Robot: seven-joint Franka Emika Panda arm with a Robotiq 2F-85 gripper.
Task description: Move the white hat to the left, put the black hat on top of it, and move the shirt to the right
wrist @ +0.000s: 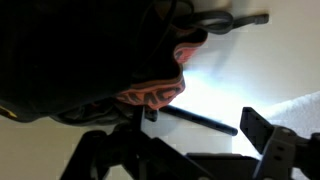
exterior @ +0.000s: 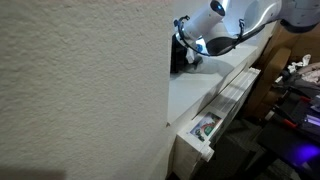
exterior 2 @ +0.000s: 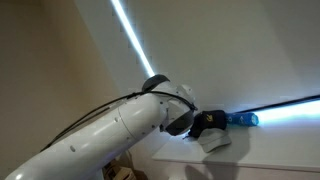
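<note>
Above the counter, wide-jawed claw

white arm reaches out long, wrist bent downward in both exterior views; black gripper points down, jaws spread wide, fingers far apart in wrist view.

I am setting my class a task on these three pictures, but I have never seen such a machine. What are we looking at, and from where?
This is a white robot arm with a two-fingered gripper at its end. Two pictures come from cameras standing outside the robot. The dark one comes from a camera on its wrist. On the pale surface lie a white hat, a bright blue item and dark cloth with a reddish print. The gripper is open and seems to hold nothing.
</note>
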